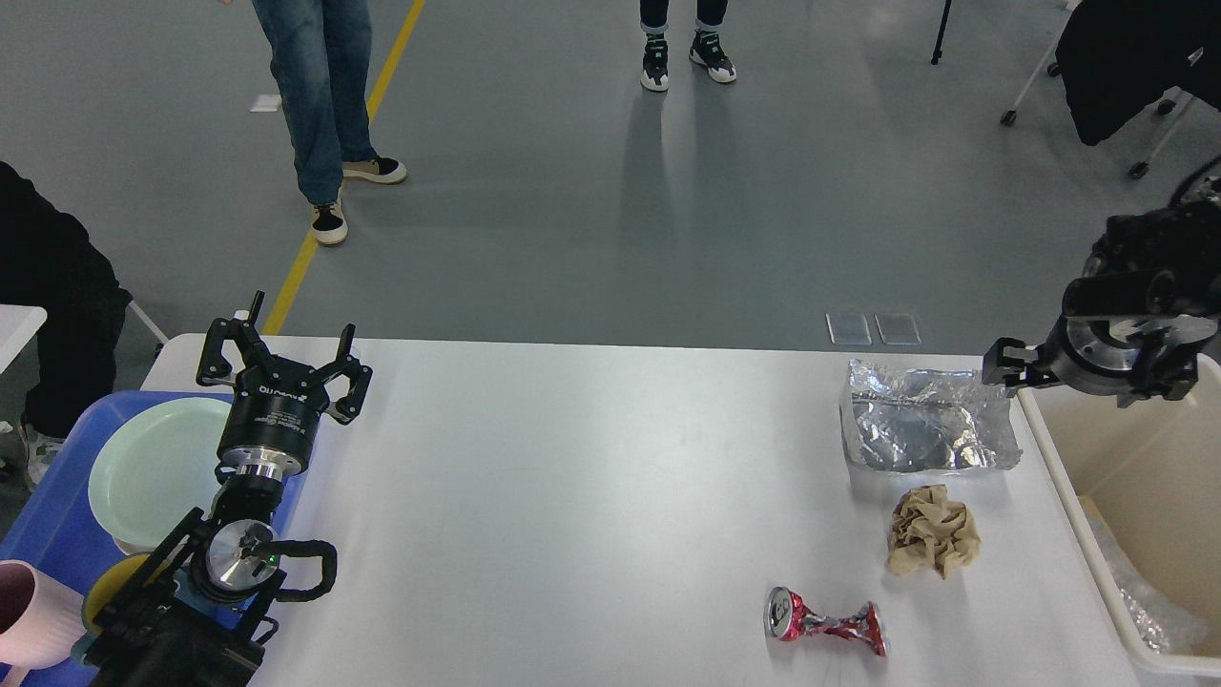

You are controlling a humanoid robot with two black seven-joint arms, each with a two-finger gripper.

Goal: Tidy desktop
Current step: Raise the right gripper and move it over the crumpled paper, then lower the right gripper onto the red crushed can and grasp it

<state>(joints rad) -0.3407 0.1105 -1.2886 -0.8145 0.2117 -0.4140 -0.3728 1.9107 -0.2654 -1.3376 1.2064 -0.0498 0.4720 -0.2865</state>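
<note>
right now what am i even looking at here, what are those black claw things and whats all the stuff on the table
This is one picture from a camera in a humanoid robot's head, looking forward and down. The black claws are its own two-finger grippers. The left gripper is open and holds nothing, above the desktop's left end. The right gripper is seen side-on, so I cannot tell whether it is open. On the white desktop lie a crumpled foil bag, a brown paper wad and a crushed red can. A blue tray with a pale plate sits left, a beige bin right.
</note>
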